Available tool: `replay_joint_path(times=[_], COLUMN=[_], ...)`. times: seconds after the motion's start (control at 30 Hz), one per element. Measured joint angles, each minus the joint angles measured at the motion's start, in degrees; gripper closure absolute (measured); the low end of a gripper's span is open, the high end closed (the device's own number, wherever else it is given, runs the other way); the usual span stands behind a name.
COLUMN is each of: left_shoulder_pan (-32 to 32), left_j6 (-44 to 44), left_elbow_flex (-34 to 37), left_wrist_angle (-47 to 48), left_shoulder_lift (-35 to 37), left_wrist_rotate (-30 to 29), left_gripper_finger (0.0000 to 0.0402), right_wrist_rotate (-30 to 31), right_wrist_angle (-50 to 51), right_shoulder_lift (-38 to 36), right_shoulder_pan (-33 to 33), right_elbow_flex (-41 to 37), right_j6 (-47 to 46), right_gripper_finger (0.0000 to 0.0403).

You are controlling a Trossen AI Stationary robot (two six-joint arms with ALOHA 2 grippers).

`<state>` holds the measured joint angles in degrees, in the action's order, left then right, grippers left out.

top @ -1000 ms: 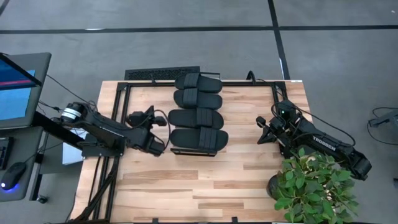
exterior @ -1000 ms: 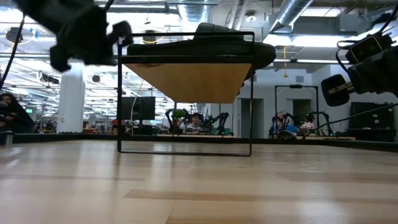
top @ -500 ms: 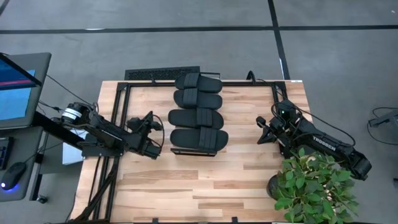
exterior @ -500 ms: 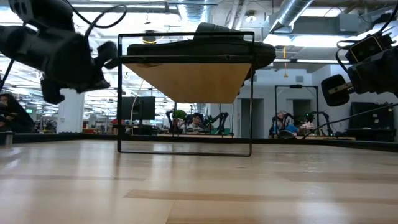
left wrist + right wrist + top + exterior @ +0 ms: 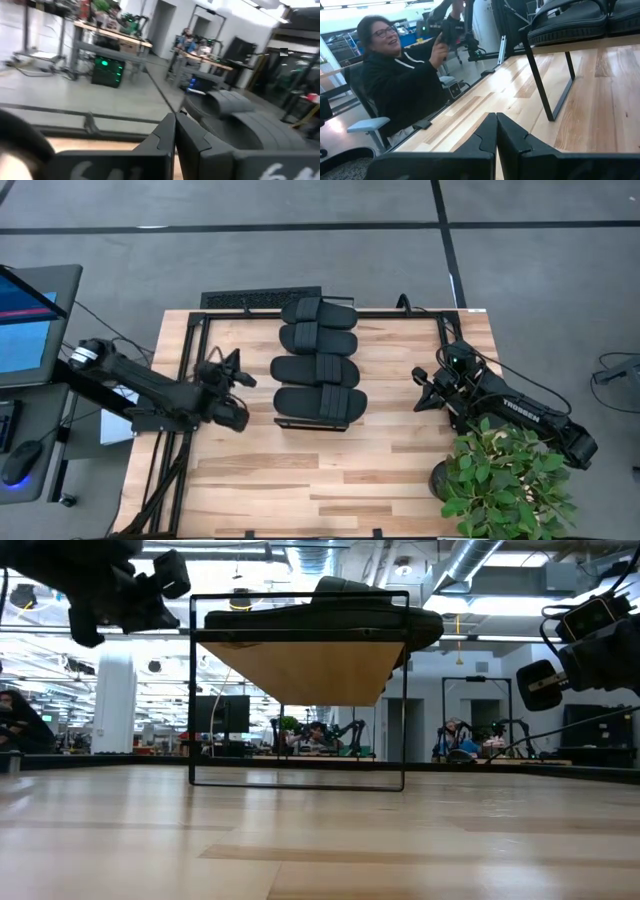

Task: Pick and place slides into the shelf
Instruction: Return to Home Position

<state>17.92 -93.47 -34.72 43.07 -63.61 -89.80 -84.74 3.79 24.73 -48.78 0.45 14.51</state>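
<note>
Four black slides [image 5: 315, 368] rest on the shelf [image 5: 300, 668], with an empty arm on each side.

High view: the matte slides lie side by side in one row, ribbed straps up, covering the shelf top. The left pincer [image 5: 232, 370], shut on nothing, hovers just beside the row; a careless swing could clip the dark frame and shake the slides loose. The right pincer [image 5: 420, 388], also closed and empty, sits well apart near a leafy plant [image 5: 505, 480] that might snag that arm.
Low view: thin black rods carry a pale wood board above the surface [image 5: 320, 840]. A rounded slide overhangs the board's end, so a knock might tip it off.
Left wrist view: fingers [image 5: 160, 137] are pressed together, with ribbed straps close ahead.
Right wrist view: closed fingers [image 5: 482, 134] sit over smooth plank grain, and a seated person [image 5: 395, 80] is just beyond.
</note>
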Motion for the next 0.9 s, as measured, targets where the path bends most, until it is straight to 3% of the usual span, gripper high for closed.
replay_joint_path(times=[0.33,0.47,0.67,0.9], left_shoulder_pan=[-12.32,-16.64,-20.58,-21.85], left_j6=[34.83,37.35,38.75,50.5], left_elbow_flex=[6.85,13.65,21.86,25.31], left_wrist_angle=[-25.61,-30.63,-30.45,-30.48], left_shoulder_lift=[12.12,19.47,31.66,45.18], left_wrist_rotate=[0.94,4.38,4.39,3.84], left_gripper_finger=[0.0401,0.0401,0.0401,0.0401], right_wrist_rotate=[0.0,0.01,0.01,0.0], right_wrist_angle=[0.0,0.0,0.0,0.0], right_shoulder_lift=[0.0,0.0,0.02,0.0], right_shoulder_pan=[-0.02,-0.01,-0.02,0.0], right_elbow_flex=[0.0,0.01,0.0,0.02], right_j6=[-0.01,-0.01,-0.01,0.0], right_gripper_finger=[0.0403,0.0403,0.0403,0.0403])
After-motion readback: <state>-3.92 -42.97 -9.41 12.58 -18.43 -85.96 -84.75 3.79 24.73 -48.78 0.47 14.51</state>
